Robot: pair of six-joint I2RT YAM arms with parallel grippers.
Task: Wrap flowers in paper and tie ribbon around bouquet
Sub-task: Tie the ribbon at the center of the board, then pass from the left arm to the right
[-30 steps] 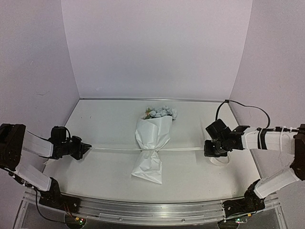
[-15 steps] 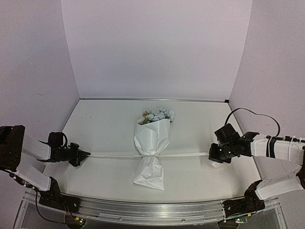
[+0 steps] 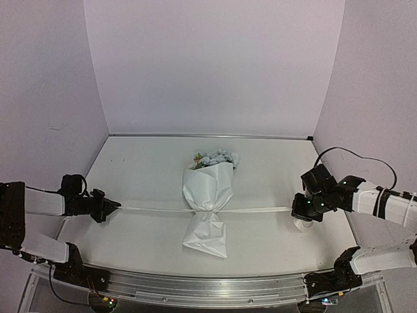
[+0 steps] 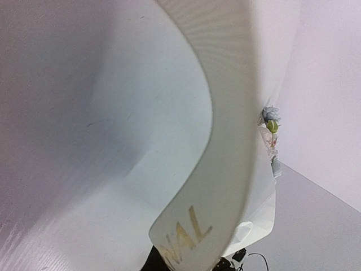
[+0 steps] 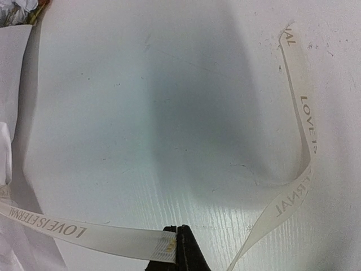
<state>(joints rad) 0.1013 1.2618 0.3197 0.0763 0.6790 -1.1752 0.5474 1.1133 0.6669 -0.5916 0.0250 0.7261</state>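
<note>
The ribbon (image 3: 156,209) has been drawn tauter. At nine o'clock the left gripper (image 3: 116,207), clenched on one end, has pulled outward. The bouquet (image 3: 208,195) lies mid-table, its waist cinched. At three o'clock the right gripper (image 3: 296,210), clamped on the other end, has pulled away too, likely tightening the tie.

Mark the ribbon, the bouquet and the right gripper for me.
ribbon (image 3: 156,209), top external view, taut stretch left of the bouquet.
bouquet (image 3: 209,186), top external view, white paper cone.
right gripper (image 3: 297,211), top external view, fingertips pinching the ribbon.
</note>
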